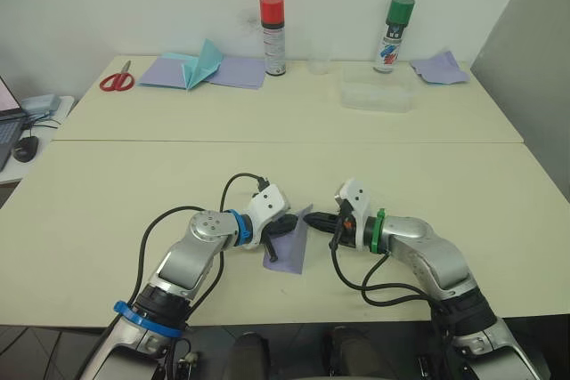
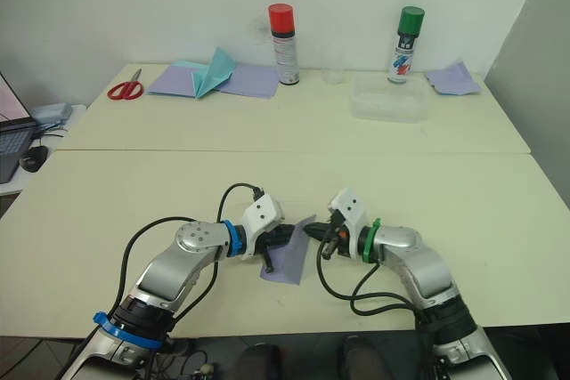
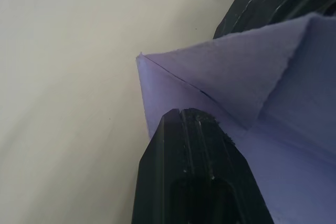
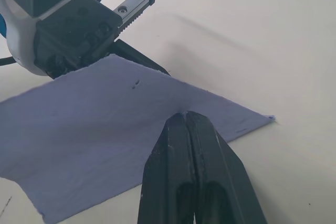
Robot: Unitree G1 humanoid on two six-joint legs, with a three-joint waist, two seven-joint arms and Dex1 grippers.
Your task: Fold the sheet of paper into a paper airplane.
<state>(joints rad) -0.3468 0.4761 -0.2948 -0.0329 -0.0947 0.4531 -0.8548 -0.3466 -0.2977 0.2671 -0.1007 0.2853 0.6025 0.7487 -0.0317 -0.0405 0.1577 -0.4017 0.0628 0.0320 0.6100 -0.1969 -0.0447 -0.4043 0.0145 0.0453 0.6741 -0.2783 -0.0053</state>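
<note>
Lavender-purple, the sheet of paper (image 1: pixel 288 242) lies partly folded on the near half of the cream table (image 1: pixel 107 184), between the two grippers, with one flap raised. The left gripper (image 1: pixel 283 226) has its black fingers closed together and pressing on the paper near a creased corner, and the right gripper (image 1: pixel 322 220) has its fingers closed too, tips touching the opposite edge. To crease well, one gripper should probably pin the sheet flat while the other slides along the fold, slowly, so the thin paper neither shifts nor tears.
</note>
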